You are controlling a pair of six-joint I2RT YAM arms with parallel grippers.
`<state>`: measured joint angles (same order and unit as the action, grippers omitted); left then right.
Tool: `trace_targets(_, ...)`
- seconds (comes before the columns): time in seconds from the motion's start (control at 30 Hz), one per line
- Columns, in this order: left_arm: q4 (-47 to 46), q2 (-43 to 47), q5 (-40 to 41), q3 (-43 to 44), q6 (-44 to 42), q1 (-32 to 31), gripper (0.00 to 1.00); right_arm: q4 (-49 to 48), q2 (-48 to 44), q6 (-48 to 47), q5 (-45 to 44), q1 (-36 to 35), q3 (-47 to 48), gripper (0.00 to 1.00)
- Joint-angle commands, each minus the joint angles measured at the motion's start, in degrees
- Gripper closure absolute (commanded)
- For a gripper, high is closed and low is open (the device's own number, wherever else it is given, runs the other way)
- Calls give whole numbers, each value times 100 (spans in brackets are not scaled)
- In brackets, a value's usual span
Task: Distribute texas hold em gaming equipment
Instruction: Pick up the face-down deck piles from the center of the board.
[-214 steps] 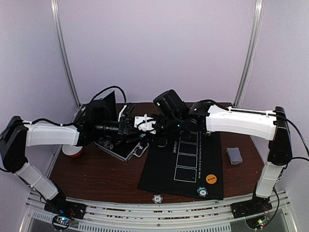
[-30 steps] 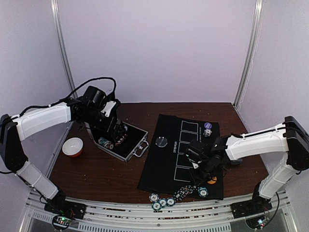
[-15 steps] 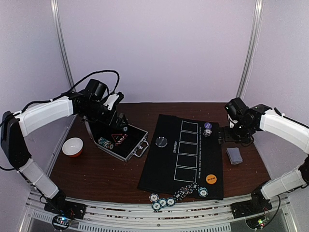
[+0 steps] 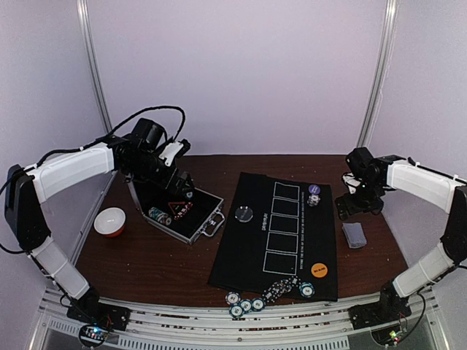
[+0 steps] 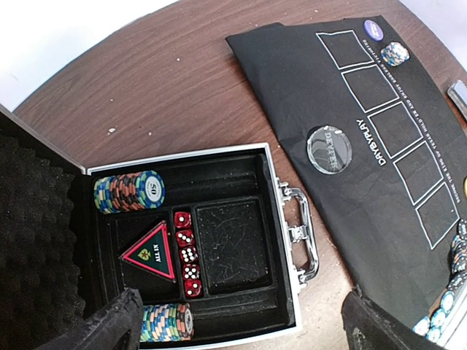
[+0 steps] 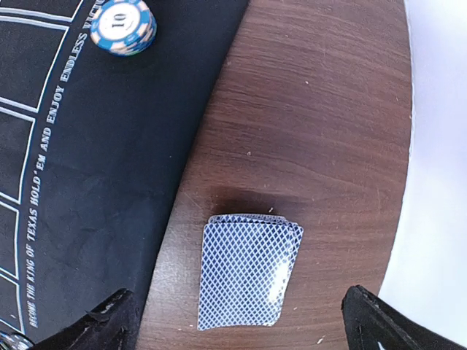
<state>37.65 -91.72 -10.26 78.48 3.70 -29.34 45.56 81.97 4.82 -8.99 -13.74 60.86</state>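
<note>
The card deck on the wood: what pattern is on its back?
The card deck has a blue-and-white diamond lattice, clearest in the right wrist view.

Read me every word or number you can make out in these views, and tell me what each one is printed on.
"10": blue-and-white chip.
"50": chip stack lying on its side.
"ALL IN": triangular marker.
"DEALER": clear disc, slightly blurred.
"THE KING OF TEXAS HOLD'EM AND ENJOY ENDLESS": edge of the black mat.
Mat's centre logo, starting "DAY" and ending "PLAY": middle unclear.
Orange disc: print too small to read.
</note>
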Motion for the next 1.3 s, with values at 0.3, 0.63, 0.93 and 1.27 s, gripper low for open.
trace_targets(0.3, -47, -72, 113, 194, -249, 47, 2, 185, 444, -1130, -263, 139, -505, 0)
trace_targets(0.63, -32, -13, 102, 246, -290, 52, 2, 233, 704, -1267, 50, 609, -540, 0)
trace_targets(0.93, -30, 20, 137, 234, -330, 61, 2, 267, 1273, -1508, 704, 698, -504, 0)
trace_targets(1.27, -30, 45, 168, 229, -369, 80, 2, 236, 1832, -1545, 837, 717, -418, 6)
